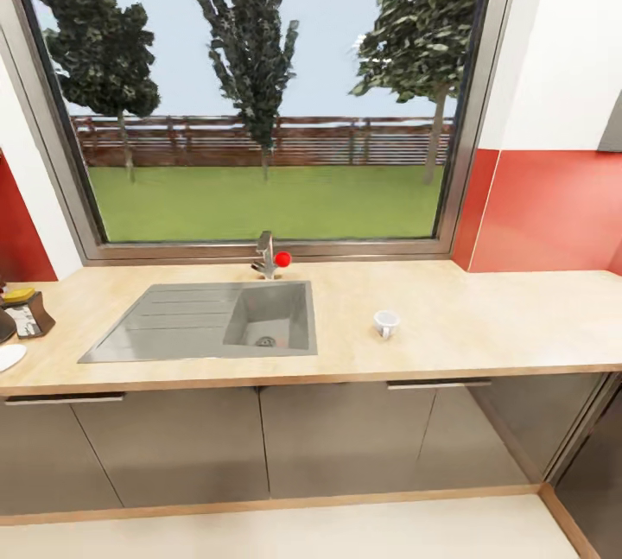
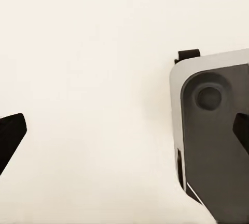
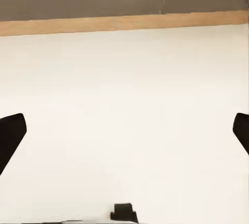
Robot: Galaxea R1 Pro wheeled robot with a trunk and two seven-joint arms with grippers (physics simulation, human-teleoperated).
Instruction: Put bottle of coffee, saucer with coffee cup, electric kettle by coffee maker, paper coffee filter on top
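On the wooden countertop [image 1: 484,317], right of the steel sink [image 1: 203,321], a small white coffee cup [image 1: 386,323] stands alone and upright, well apart from everything else; at the far left edge of the head view a white disc, probably the saucer [image 1: 10,357], lies on the counter just beside a dark object with a yellow top [image 1: 24,310] that is cut off and too small to name with confidence; whether that is the coffee maker or the bottle I cannot tell. By this showing the cup is not yet on the saucer, and no kettle or paper filter can be made out, so most of the station looks still to be assembled. Both arms hang low over the pale floor [image 3: 124,130]; the left gripper [image 2: 124,133] has its dark fingertips spread wide with nothing between them, beside a corner of the robot's grey base [image 2: 218,141]; the right gripper [image 3: 124,133] is likewise spread and empty, facing the cabinet kickboard [image 3: 124,24].
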